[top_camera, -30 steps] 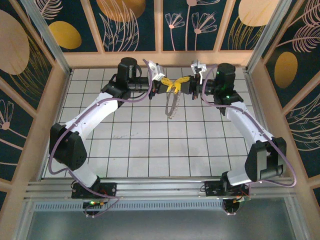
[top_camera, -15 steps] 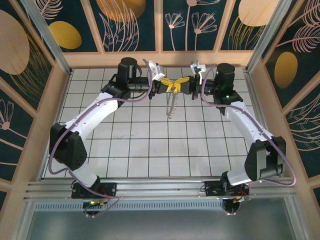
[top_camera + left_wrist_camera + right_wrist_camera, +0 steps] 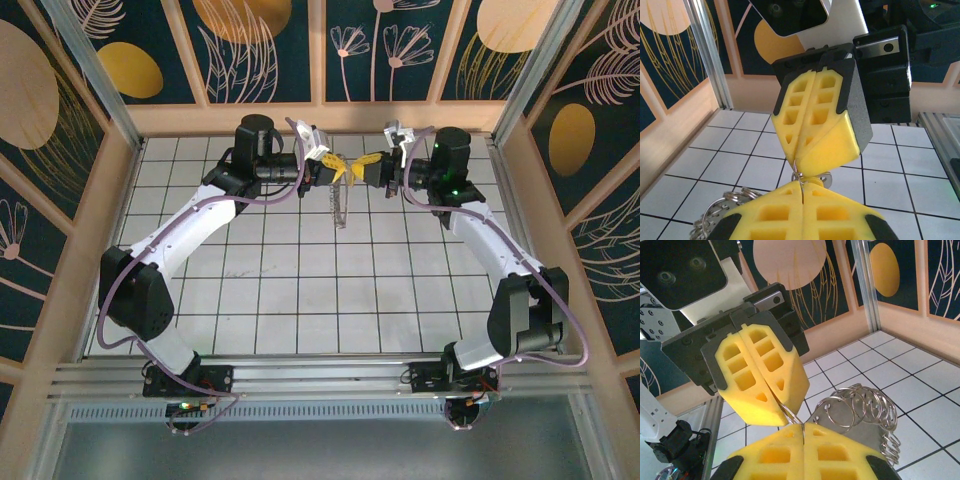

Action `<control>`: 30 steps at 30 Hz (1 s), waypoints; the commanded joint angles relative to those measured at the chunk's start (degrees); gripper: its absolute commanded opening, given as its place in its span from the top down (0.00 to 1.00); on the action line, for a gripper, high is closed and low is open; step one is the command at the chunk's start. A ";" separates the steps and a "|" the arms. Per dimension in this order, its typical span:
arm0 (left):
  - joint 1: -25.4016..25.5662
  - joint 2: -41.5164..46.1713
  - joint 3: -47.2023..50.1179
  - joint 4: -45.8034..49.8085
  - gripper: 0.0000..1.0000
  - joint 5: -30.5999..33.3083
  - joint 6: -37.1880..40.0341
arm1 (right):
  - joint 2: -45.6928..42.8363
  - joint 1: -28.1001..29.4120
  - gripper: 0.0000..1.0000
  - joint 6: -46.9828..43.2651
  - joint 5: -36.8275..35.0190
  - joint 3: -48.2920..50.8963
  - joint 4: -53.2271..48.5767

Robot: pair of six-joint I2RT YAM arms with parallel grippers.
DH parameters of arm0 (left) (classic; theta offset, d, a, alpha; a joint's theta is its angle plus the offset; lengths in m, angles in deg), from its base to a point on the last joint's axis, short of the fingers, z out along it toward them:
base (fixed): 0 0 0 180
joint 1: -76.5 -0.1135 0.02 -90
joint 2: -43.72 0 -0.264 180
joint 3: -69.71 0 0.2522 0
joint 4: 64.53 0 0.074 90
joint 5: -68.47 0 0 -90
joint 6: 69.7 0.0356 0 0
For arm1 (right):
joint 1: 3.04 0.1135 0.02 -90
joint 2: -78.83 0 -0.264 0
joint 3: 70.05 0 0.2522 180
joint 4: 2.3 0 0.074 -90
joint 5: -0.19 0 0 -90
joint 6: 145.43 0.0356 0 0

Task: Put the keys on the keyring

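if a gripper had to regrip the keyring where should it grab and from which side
Best the top ring, pinched taut between the shut left gripper and right gripper: it sits steady. Come in level from the side, jaws across the wire. The rest of the keyring hangs loose below and would likely swing.

The left arm [image 3: 190, 228] and the right arm [image 3: 492, 245] are clad in white shells, with black housings at the joints. A purple cable [image 3: 101, 305] is run along each. The left gripper [image 3: 337, 171] and the right gripper [image 3: 359, 168] are fitted with yellow fingers [image 3: 827, 117], moulded with square pockets and backed in black plates.
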 commanded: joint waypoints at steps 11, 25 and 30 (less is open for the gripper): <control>0.53 3.15 2.56 -11.61 1.00 -1.89 -4.31 | 0.92 -0.01 1.00 6.50 2.98 3.64 9.55; 0.50 3.98 9.47 -28.91 1.00 2.13 -15.43 | 0.30 2.73 1.00 19.84 -0.55 8.29 24.37; 0.53 3.72 11.16 -34.85 1.00 3.70 -20.88 | 0.10 3.63 1.00 24.59 -3.79 8.80 27.13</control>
